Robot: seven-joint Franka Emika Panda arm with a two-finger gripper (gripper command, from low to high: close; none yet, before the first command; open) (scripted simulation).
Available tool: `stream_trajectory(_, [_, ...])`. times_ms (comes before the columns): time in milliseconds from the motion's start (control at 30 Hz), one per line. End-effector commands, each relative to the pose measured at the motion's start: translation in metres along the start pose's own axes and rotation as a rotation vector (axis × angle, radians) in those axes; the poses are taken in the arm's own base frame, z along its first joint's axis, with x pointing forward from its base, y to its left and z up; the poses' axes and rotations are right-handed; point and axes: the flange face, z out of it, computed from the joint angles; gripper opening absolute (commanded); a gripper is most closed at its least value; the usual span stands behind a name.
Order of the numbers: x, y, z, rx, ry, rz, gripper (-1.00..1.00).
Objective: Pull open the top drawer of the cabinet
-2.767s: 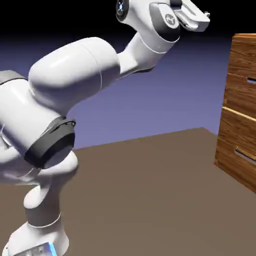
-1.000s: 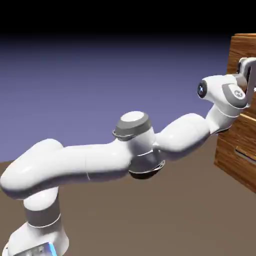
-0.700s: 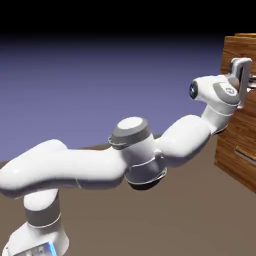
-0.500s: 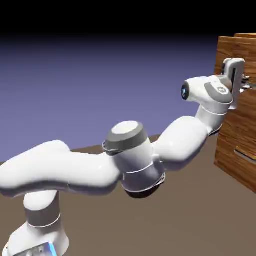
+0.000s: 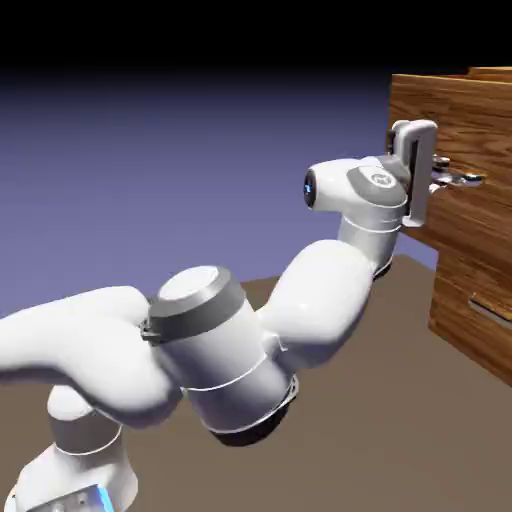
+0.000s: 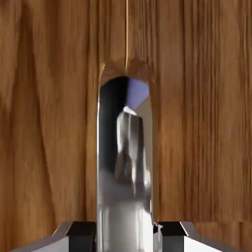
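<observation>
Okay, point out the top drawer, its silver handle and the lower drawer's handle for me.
Top drawer (image 5: 471,120): exterior view, its wood-grain front, above the gripper.
Top drawer's handle (image 6: 125,216): hand view, shiny bar's lower part.
Lower drawer's handle (image 5: 491,308): exterior view, bar's middle.

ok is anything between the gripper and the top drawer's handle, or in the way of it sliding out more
Nothing visible stands between them: the gripper is closed on the silver handle. On the side the top drawer slides out toward, only the robot's own arm shows.
</observation>
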Motion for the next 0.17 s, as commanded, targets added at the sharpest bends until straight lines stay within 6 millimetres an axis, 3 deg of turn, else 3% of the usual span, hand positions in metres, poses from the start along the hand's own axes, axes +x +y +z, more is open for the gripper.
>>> stream_trajectory(0, [0.000,0.000,-0.009,-0.001,0.002,0.001,-1.00])
stream_trajectory(33, [0.000,0.000,-0.009,-0.001,0.002,0.001,1.00])
stream_trajectory(67, [0.000,0.000,-0.009,-0.001,0.002,0.001,1.00])
stream_trajectory(133, [0.000,-0.001,-0.031,-0.002,0.001,0.003,1.00])
